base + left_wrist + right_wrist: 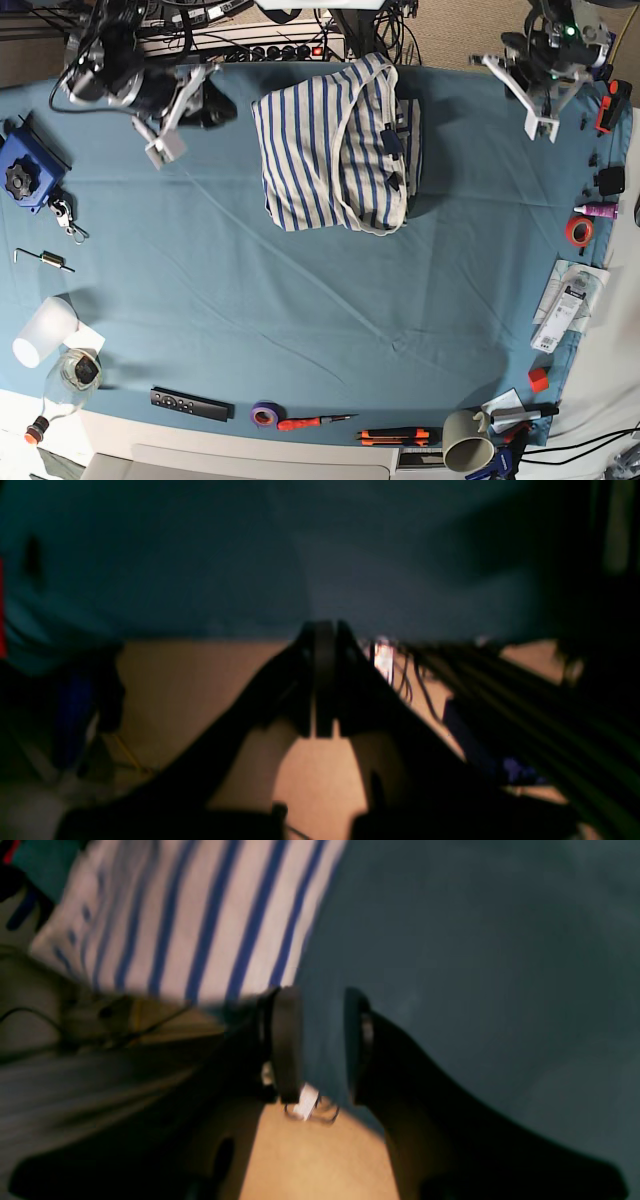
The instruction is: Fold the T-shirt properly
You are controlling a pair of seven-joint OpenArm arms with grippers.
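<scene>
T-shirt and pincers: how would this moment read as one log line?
T-shirt: folded bundle on teal cloth | left pincer: shut, empty | right pincer: open, empty | both off shirt

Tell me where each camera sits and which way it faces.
Base: overhead, looking down on the teal cloth, the T-shirt and both arms.
Left wrist: on the left arm, facing past the shut left gripper at cloth and floor.
Right wrist: on the right arm, facing past the open right gripper at the shirt's edge.
Base and right wrist views share the T-shirt.
</scene>
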